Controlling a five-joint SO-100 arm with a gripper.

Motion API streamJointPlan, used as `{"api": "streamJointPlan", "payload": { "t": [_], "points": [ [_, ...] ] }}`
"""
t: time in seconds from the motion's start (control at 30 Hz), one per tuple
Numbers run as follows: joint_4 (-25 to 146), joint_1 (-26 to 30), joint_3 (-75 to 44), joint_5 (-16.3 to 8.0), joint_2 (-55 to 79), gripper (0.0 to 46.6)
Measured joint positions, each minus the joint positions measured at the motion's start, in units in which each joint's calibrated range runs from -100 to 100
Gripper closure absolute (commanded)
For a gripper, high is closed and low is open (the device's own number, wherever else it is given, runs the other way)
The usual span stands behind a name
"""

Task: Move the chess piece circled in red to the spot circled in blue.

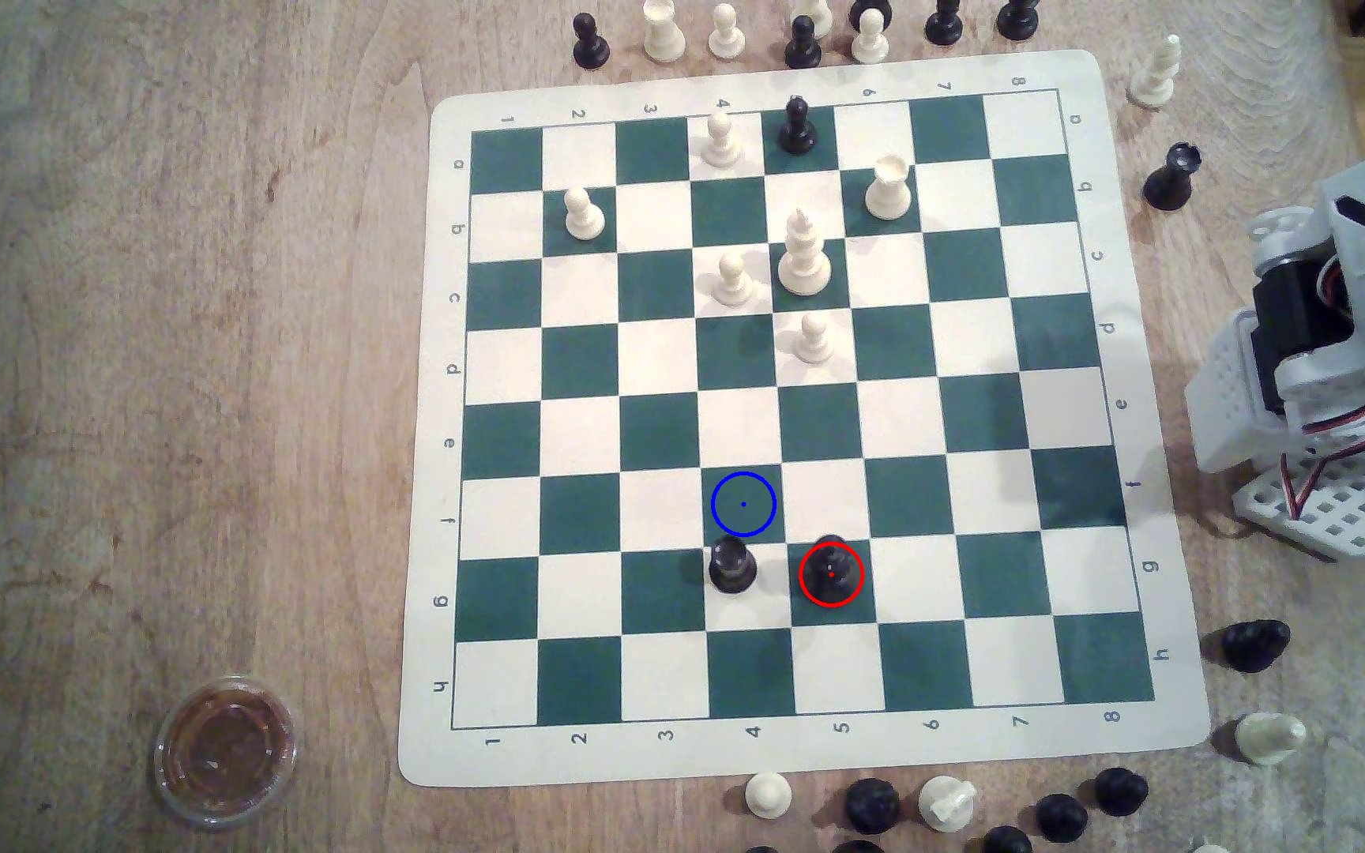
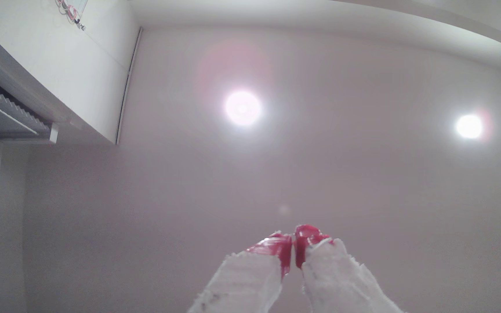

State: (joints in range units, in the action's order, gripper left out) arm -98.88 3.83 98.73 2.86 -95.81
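Note:
The chess piece, glossy black with a rounded dome head, stands inside a red ring on a dark green square near the board's front. The spot, a green square marked by a blue ring with a centre dot, lies one square diagonally away, toward the exterior view's upper left, and is bare. In the wrist view my gripper points up at the ceiling, its red-tipped white fingers pressed together with nothing between them. The arm's folded body sits off the board at the exterior view's right edge.
A black piece with a flat rimmed crown stands next to the spot, just below it. Several white pieces and a black pawn occupy the far half. Captured pieces ring the board. A lidded round cup sits front left.

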Motion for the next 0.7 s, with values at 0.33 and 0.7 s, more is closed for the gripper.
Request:
{"api": "streamJointPlan", "payload": {
  "t": [0.33, 0.7],
  "points": [
    [25.82, 0.0, -3.16, 0.15, 0.0, 46.4],
    [80.56, -4.87, -16.45, 0.1, 0.34, 46.4]
  ]
}}
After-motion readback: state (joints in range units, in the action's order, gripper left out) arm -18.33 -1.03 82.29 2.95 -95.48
